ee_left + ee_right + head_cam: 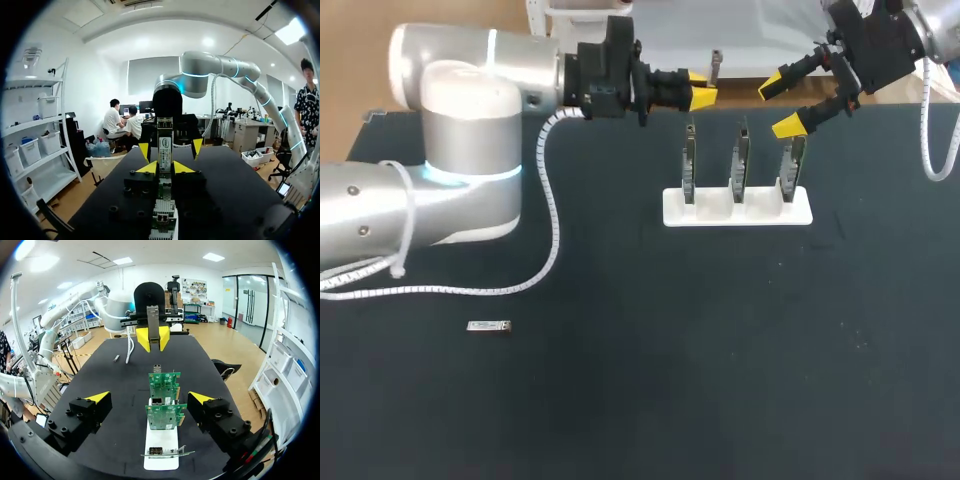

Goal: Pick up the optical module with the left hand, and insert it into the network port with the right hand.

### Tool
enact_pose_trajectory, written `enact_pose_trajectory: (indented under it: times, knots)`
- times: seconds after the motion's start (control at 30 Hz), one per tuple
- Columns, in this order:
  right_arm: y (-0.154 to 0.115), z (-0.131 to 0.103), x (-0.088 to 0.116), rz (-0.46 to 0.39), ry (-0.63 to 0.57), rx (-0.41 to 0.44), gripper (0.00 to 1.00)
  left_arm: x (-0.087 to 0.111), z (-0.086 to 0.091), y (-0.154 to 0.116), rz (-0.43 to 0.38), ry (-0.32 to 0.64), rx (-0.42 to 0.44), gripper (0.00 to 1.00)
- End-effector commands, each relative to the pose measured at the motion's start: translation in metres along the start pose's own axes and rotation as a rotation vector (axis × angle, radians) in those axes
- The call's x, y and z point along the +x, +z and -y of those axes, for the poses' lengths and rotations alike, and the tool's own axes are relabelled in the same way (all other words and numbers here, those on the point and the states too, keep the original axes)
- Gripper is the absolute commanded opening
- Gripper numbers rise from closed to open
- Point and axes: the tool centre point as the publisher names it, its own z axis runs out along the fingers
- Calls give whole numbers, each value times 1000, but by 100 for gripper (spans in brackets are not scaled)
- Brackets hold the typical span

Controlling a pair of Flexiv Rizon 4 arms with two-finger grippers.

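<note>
Loose module [488,326] lies on the table [640,400], front-left of board stand [737,215].

The left arm [470,130] comes in over the tabletop's left edge and runs level along the far edge, its gripper [705,92] pinched on an upright module [165,150], facing the right gripper [780,107], whose fingers are spread wide near the far right corner.

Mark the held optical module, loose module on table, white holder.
optical module [165,147], left wrist view, labelled face.
loose module [488,326], head view, its middle.
white holder [715,215], head view, bare base front.
</note>
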Motion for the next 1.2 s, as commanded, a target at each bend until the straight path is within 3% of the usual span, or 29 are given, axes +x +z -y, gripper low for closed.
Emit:
enact_pose_trajectory:
  times: [0.03, 0.3, 0.67, 1.2]
  knots:
    - [0, -2, 0, 0, -1, 5, 100, 2, -9, 9, 4, 7, 29, 0]
    - [0, -2, 0, 0, -1, 5, 100, 0, -20, 20, -8, 17, 97, 0]
    - [0, -2, 0, 0, -1, 5, 100, 3, -18, 33, -2, -4, 145, 0]
    - [0, -2, 0, 0, -1, 5, 100, 7, -3, 40, 7, -21, 96, 0]
